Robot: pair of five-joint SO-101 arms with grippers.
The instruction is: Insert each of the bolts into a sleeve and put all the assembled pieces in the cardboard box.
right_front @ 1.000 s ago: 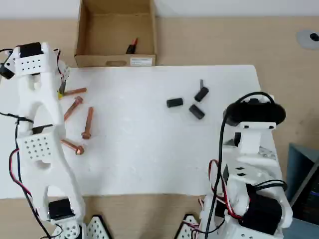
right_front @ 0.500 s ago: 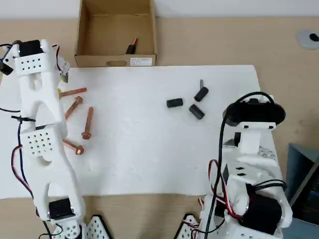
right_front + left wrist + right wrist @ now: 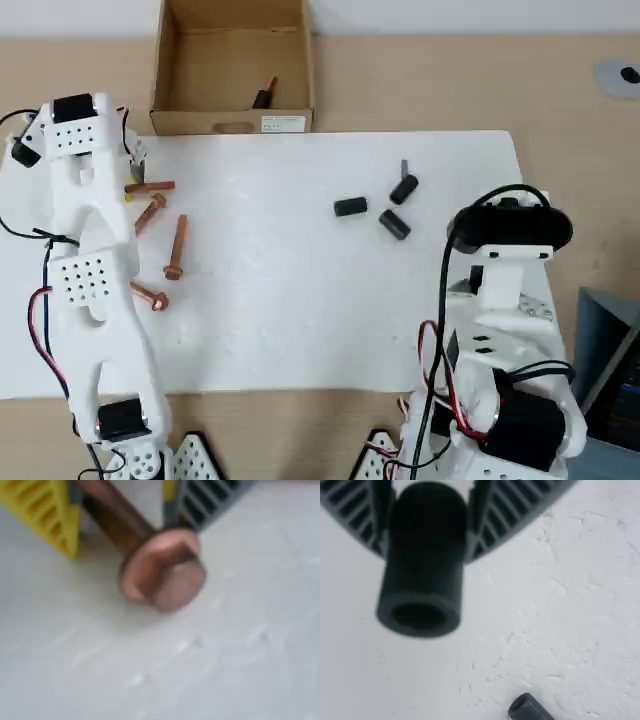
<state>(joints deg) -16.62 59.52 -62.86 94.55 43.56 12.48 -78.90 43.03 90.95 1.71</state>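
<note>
In the left wrist view a copper bolt (image 3: 162,575) lies on the white foam with its shaft between my left gripper's (image 3: 131,539) open yellow and grey fingers. From above, that gripper (image 3: 131,176) sits at the end of the bolt (image 3: 151,186) nearest the cardboard box (image 3: 160,70). Three more bolts (image 3: 177,247) lie close by. My right gripper (image 3: 427,550) is shut on a black sleeve (image 3: 422,585) held above the foam. Its arm (image 3: 510,232) stands at the right. Three loose sleeves (image 3: 350,207) lie mid-pad.
One assembled piece (image 3: 264,92) lies inside the box. The white foam pad (image 3: 300,320) covers the table's middle. Another sleeve (image 3: 527,710) lies on the foam below the right gripper. A grey disc (image 3: 620,75) sits at the far right edge.
The left arm has shifted a little to the right, bringing its gripper onto the end of the bolt. The right arm and the loose parts have stayed put.
</note>
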